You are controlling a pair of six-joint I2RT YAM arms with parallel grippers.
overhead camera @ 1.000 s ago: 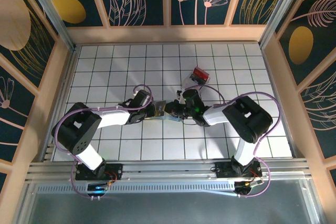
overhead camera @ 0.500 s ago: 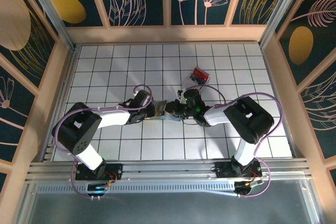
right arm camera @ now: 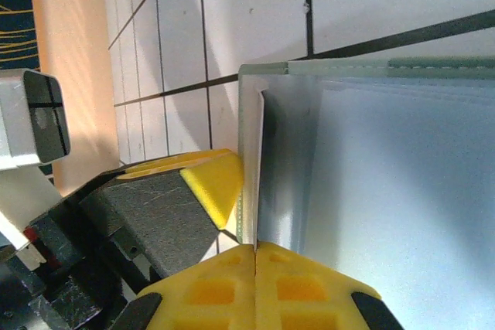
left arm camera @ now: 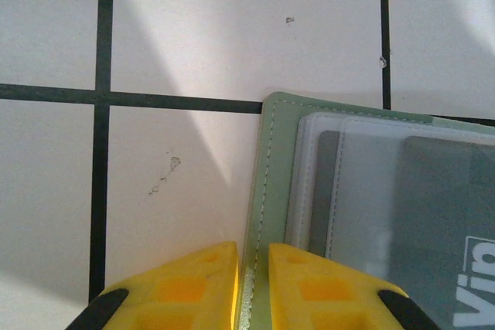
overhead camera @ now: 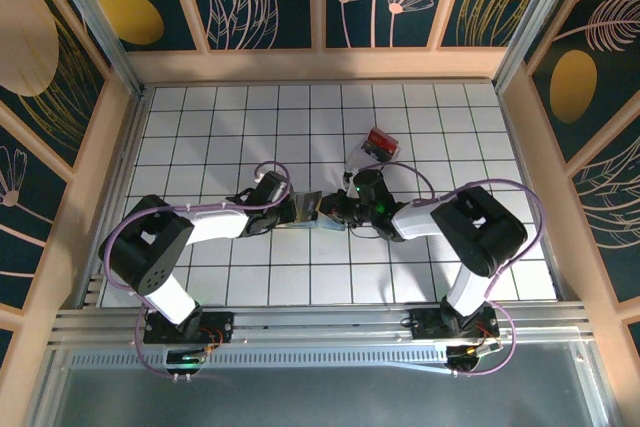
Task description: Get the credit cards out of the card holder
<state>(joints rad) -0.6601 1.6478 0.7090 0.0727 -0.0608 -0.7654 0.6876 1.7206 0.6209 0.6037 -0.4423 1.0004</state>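
Observation:
The card holder (overhead camera: 308, 207) lies opened between my two grippers at the table's middle. In the left wrist view its grey-green stitched edge (left arm camera: 272, 160) runs between my yellow fingertips, and the left gripper (left arm camera: 253, 268) is part open around that edge. Credit cards (left arm camera: 433, 214) sit under clear sleeves, one grey with white lettering. In the right wrist view a thin panel of the card holder (right arm camera: 249, 129) stands on edge. The right gripper (right arm camera: 255, 249) is shut with its tips meeting at the foot of that panel. I cannot tell whether anything is pinched. One left fingertip (right arm camera: 216, 179) shows beside it.
A clear plastic box (overhead camera: 380, 142) with red and black contents lies just behind the right gripper. White tiled table (overhead camera: 200, 127) stretches to the left and back. Wooden walls close in the sides and back, and a metal rail (overhead camera: 320, 322) runs along the near edge.
The right arm has crept slightly right, and its jaws have closed. The left arm has held still on the card holder's edge.

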